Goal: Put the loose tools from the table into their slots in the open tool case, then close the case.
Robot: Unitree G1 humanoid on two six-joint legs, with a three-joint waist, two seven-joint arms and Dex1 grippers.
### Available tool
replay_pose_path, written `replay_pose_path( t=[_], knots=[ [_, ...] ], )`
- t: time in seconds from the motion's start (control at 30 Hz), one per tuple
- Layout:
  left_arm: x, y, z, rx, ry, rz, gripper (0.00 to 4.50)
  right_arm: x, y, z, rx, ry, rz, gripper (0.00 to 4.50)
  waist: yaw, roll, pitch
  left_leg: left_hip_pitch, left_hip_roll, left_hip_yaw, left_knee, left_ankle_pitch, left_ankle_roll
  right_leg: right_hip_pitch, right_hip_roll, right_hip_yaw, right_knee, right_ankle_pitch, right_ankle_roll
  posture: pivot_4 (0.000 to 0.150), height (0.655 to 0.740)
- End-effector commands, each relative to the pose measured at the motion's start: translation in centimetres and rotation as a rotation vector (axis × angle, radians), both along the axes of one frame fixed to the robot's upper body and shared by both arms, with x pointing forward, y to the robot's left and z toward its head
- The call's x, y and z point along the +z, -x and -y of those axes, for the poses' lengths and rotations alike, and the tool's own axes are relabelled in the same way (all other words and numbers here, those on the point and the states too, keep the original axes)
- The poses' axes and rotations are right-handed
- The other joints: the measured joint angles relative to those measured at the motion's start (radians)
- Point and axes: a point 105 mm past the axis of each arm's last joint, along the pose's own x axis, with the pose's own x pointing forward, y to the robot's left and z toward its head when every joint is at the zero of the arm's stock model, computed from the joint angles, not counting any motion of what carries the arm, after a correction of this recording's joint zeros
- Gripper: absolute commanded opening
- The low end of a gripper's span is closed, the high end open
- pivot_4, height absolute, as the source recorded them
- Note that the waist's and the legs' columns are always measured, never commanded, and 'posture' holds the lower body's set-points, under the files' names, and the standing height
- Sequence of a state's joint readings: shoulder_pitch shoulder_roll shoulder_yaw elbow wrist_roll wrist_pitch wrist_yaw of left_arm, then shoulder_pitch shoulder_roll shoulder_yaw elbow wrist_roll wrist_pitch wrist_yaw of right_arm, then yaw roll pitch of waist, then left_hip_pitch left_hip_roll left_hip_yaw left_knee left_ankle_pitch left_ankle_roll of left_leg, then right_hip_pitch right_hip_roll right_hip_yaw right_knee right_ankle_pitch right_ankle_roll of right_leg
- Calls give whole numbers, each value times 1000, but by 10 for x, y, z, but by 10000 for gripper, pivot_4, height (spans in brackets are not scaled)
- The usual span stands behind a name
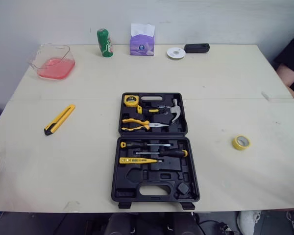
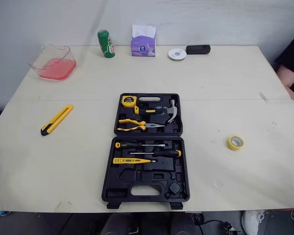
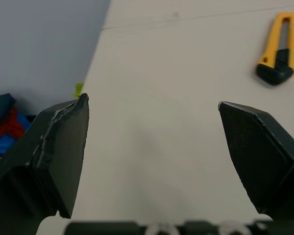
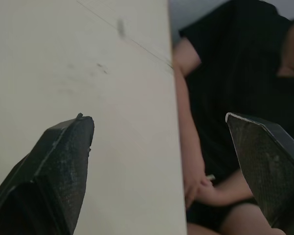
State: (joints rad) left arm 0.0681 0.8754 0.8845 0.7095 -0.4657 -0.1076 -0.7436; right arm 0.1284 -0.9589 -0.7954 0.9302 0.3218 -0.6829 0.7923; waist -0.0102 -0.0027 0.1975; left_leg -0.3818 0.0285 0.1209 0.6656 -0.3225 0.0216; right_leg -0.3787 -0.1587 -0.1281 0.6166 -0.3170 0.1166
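Since neither loose tool is in hand yet, start w/ the cleanest pick: the yellow utility knife (image 1: pixel 59 119), lying diagonal at mid-left of the frame, well apart from the open tool case (image 1: pixel 137 178) at centre. Your left end effector (image 3: pixel 152 102) is spread wide w/ nothing between its fingers (image 3: pixel 63 142). The knife's black end sits ahead of it in the left wrist view, so that's prob. the arm to use.

Come down across the knife's narrow width, approx. mid-body, so it won't tip when lifted. It lies flat on the bench (image 1: pixel 225 88), so get the fingers right down to the surface before closing.

The free recesses look to be in the case's lower half, below the screwdrivers (image 1: pixel 174 152). Line the knife up w/ its slot before lowering.

The yellow tape roll (image 1: pixel 240 142), centre-right, suits the right end effector (image 4: pixel 158 116), also wide open and empty. Mind the person (image 1: pixel 291 68) at the right edge when that arm swings. Don't close the lid til both are seated.
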Motion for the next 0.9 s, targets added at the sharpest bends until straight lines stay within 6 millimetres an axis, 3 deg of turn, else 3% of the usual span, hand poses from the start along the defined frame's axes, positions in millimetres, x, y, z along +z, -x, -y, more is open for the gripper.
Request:
replay_pose_path(
  t=[0.03,0.3,0.53,0.8,0.9],
  knots=[
    [9,12,-15,96,-24,39,44310,8,25,22,-161,20,64,45000,-4,0,0,1,0,0,0,0,0,1,0,0,0,0,0,1500,7400],
    [-3,17,-16,118,-34,21,44310,9,34,26,-209,4,96,45000,-27,0,0,8,0,4,-4,-1,-2,3,-1,12,2,-1,-2,1500,7400],
    [2,0,-1,40,-40,50,44310,8,18,8,-86,-23,106,45000,-25,-1,-1,12,0,9,-7,0,-2,3,0,12,3,-1,-2,1500,7400],
    [17,-19,15,-76,-59,76,44310,20,-24,-38,169,-78,171,45000,-23,-2,-1,12,1,9,-7,0,-2,2,0,16,3,-1,-2,1500,7400],
    [20,-22,18,-93,-57,77,44310,24,-30,-48,215,-92,193,45000,-20,-2,-1,12,1,9,-7,-1,-2,2,0,17,3,-1,-2,1500,7400]
  ],
)
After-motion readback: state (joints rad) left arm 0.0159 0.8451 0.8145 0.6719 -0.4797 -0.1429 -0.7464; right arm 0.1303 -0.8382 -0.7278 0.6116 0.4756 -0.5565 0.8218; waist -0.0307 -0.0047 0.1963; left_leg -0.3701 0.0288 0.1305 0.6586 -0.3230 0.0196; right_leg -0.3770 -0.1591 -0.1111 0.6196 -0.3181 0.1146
